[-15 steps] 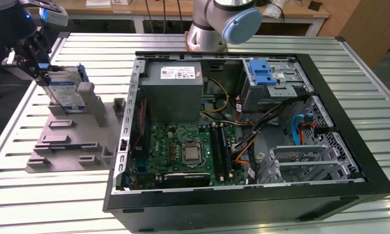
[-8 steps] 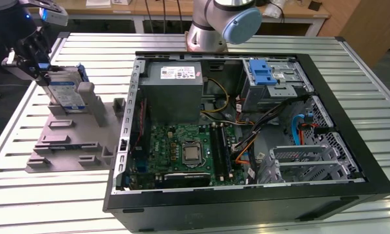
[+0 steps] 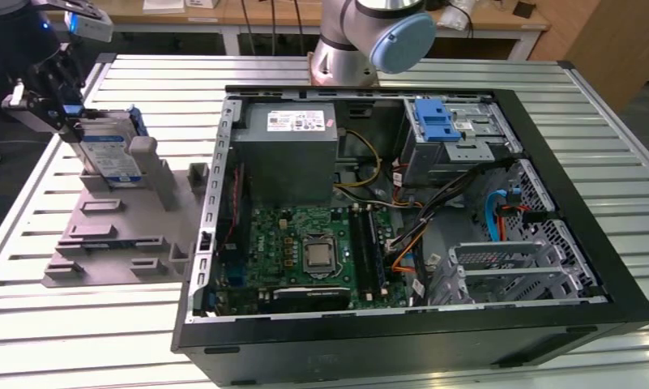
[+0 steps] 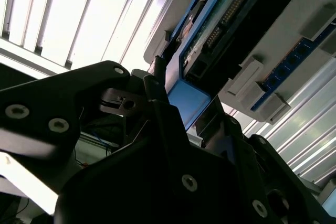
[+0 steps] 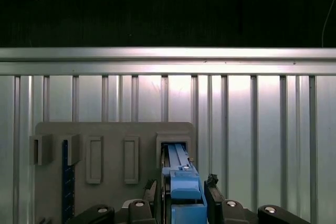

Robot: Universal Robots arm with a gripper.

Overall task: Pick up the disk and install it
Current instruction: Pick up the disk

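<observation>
Your gripper [image 3: 70, 121] pinches the disk [image 3: 110, 158], one finger [image 5: 153, 187] pressed on each flat side of its blue bracket in the first wrist view. The disk stands upright on edge in a slot of the grey holder [image 3: 119, 235] on the slatted table [image 3: 75, 324]. That is at the exterior view's left, just beside the open computer case [image 3: 583, 267].
</observation>
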